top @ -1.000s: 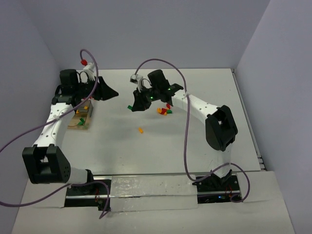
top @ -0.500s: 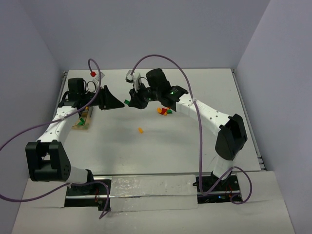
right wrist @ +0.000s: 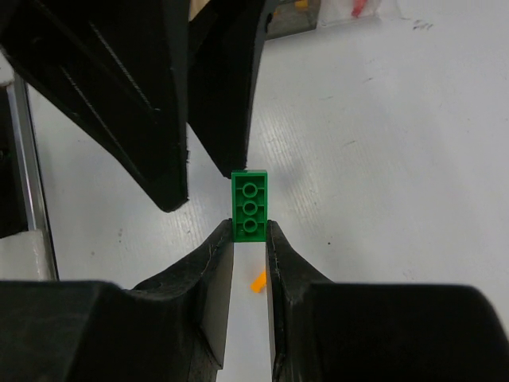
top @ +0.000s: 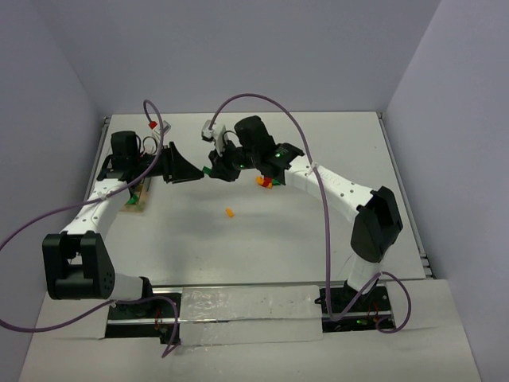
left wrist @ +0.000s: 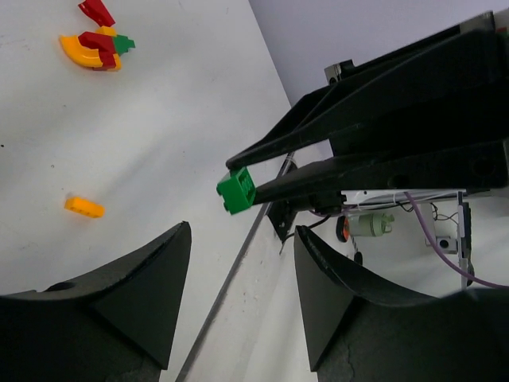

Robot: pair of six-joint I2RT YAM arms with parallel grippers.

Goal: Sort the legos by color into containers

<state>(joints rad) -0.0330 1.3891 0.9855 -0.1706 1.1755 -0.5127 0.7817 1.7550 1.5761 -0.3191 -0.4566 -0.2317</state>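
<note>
My right gripper [top: 213, 169] is shut on a green lego [right wrist: 250, 205], which it holds by one end above the table; it also shows in the top view [top: 207, 169]. My left gripper [top: 189, 171] is open and empty. It faces the right gripper tip to tip, and the green lego [left wrist: 237, 191] sits just in front of its spread fingers [right wrist: 171, 191]. The containers [top: 134, 196] lie at the left under the left arm. A small pile of red, green and orange-yellow legos [top: 266, 181] lies to the right of the right gripper's fingers. One orange lego [top: 229, 212] lies alone.
The lone orange lego [right wrist: 258, 280] is on the table below the right gripper's fingers. The pile also shows in the left wrist view [left wrist: 99, 44]. Purple cables arc above both arms. Walls close in the table at the back and both sides.
The left gripper has swung right, away from the containers, toward the right gripper. The right gripper has carried the green lego left and up to meet it.
</note>
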